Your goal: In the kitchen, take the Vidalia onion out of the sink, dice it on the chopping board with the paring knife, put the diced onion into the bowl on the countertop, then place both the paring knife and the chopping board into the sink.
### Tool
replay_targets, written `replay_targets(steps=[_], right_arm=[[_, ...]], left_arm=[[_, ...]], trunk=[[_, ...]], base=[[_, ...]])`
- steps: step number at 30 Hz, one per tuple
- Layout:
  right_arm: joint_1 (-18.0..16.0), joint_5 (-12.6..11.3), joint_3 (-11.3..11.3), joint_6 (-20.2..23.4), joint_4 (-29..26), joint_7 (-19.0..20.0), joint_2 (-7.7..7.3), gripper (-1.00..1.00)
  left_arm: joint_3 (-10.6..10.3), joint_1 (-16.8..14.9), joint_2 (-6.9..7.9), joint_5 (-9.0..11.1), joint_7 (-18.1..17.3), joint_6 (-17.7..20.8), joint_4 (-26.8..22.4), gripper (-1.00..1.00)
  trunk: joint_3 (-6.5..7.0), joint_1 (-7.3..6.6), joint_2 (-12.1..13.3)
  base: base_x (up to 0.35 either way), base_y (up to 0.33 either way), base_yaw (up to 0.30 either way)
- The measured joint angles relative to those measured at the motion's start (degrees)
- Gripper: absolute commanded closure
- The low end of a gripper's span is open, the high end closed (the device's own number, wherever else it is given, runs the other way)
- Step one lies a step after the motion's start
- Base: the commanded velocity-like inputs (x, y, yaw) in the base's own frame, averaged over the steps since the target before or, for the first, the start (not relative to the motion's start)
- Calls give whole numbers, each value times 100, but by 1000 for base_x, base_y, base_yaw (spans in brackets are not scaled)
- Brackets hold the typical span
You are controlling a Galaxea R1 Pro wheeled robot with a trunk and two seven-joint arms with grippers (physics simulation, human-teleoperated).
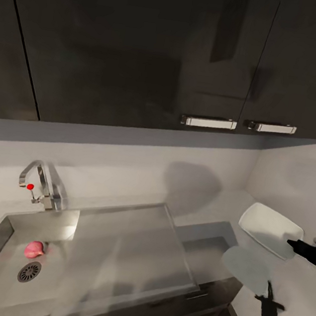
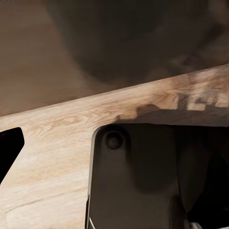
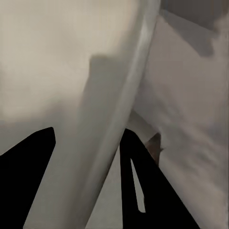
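The pinkish Vidalia onion (image 1: pixel 34 249) lies in the grey sink (image 1: pixel 5 282), just above the round drain (image 1: pixel 29 271). At the right, the white square bowl (image 1: pixel 269 228) is tilted over the light grey countertop (image 1: pixel 207 235). My right gripper (image 1: pixel 294 243) reaches in from the right edge onto the bowl's near side. In the right wrist view the bowl's rim (image 3: pixel 121 109) runs between my two black fingers, gripper (image 3: pixel 90 138) shut on it. One black finger (image 2: pixel 9 152) of my left gripper shows over the wood floor. The chopping board and paring knife are out of view.
A chrome tap (image 1: pixel 39 181) with a red dot stands behind the sink, and the flat drainboard (image 1: pixel 130 244) spreads to its right. Glossy black upper cabinets with metal handles (image 1: pixel 208 122) hang overhead. The left wrist view looks down at my dark base (image 2: pixel 138 181).
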Motion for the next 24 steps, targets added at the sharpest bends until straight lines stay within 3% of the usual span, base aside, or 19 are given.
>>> replay_targets(steps=[6, 13, 24], right_arm=[[0, 0, 206, 15, -354, -13, 135, 100], [1, 9, 305, 25, -427, -3, 155, 100], [1, -11, 321, 17, -438, 28, 161, 100]], left_arm=[[0, 0, 0, 0, 0, 0, 2, -100], [1, 0, 0, 0, 0, 0, 5, -100], [0, 0, 0, 0, 0, 0, 6, -100]], trunk=[[53, 0, 0], [75, 1, 1], [76, 4, 2]], base=[[0, 0, 0], [-40, 0, 0], [-302, 0, 0]])
